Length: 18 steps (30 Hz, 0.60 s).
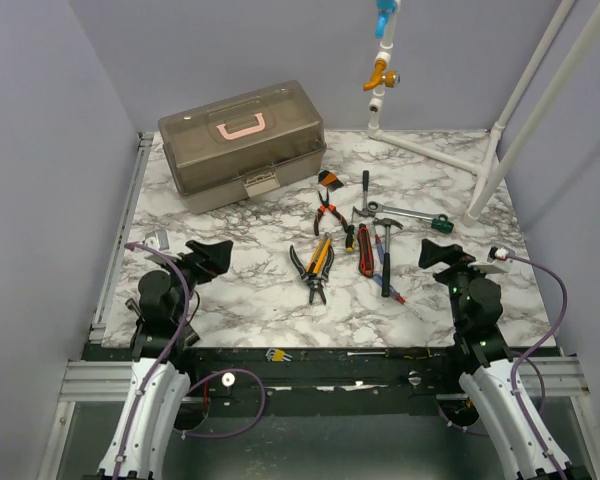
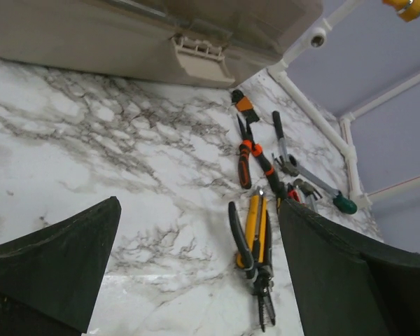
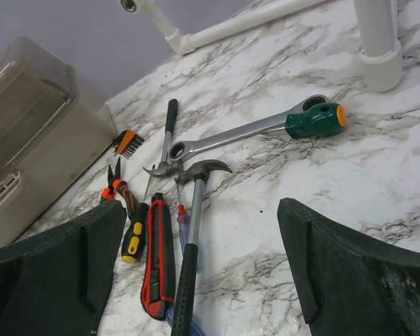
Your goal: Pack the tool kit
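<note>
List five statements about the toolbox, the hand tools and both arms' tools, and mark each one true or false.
1. The toolbox has its lid shut. True.
2. The left tool grips the yellow-handled pliers. False: it is open and empty, and the pliers lie on the table.
3. The red knife lies next to the hammer. True.
4. The green-handled wrench sits inside the toolbox. False: it lies on the table, to the right of the box.
5. The right tool is open and holds nothing. True.
</note>
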### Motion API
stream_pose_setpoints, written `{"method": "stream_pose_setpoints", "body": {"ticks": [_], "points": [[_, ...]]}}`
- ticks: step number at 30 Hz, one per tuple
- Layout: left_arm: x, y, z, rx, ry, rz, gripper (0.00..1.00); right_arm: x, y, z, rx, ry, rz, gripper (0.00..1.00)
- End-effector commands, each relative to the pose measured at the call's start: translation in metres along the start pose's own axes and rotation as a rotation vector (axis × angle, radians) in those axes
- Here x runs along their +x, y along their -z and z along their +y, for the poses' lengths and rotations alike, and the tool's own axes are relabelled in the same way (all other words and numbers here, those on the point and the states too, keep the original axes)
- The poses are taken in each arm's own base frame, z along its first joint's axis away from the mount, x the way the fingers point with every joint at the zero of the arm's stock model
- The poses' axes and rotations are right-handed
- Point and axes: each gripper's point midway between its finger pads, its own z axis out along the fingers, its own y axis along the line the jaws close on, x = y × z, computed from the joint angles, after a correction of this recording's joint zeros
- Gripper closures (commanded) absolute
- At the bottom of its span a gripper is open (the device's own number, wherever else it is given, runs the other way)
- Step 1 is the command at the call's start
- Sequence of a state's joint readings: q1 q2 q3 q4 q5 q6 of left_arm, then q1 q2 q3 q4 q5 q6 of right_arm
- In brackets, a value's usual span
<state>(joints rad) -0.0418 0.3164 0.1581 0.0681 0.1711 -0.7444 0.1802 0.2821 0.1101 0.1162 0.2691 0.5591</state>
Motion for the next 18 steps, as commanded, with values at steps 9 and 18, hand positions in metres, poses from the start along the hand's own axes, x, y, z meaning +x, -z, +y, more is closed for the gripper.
{"method": "stream_pose_setpoints", "body": {"ticks": [9,18], "points": [[-0.134,-0.034,-0.046,-0.267,-0.071,-0.061,0.01,0.002,0.000,-0.002,0.010,0.001,0.008,0.00],[-0.217,-0.093,-0.058,-0.330,-0.179,-0.022,0.02,0.003,-0.001,-0.001,0.007,0.003,0.014,0.00]]}}
